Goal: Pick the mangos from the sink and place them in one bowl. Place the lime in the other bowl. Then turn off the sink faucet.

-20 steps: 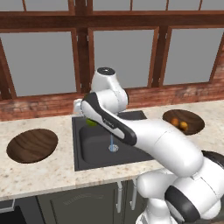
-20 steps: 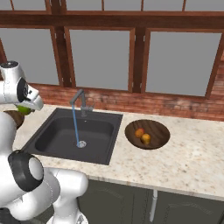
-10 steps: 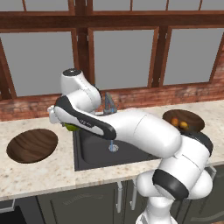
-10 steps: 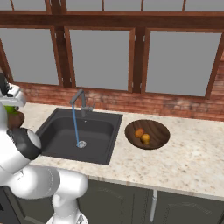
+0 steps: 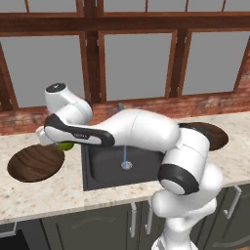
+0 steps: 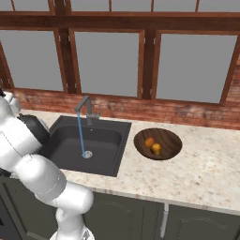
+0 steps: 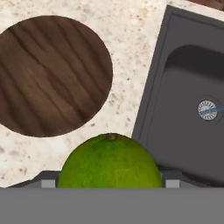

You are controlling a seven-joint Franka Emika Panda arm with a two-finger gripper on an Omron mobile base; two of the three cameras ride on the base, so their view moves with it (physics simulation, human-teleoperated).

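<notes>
Item one: the lime [image 7: 110,161], bright green and round. We find it gripped between the fingers, which close on it from either side in the hand view. In the left base view the lime [image 5: 66,145] hangs under the hand above the speckled surface [image 5: 44,190], between the sink's left edge and the left bowl.

Item two: the left bowl [image 5: 36,162], dark streaked wood, wide and shallow. We see nothing in it; in the hand view the bowl [image 7: 50,74] lies just beyond the lime, with a strip of surface between it and the sink.

Item three: the sink [image 6: 79,143], a dark charcoal basin with a round silver drain [image 6: 87,153]. We see no fruit in it.

Item four: the sink faucet [image 6: 85,108], grey, at the far rim of the basin. A thin blue stream of water [image 6: 80,133] falls from its spout to the drain.

Item five: the right bowl [image 6: 157,143], the same wood, on the surface to the right of the sink. We count two mangos [image 6: 153,145] in it, one orange-red and one orange-yellow, side by side.
</notes>
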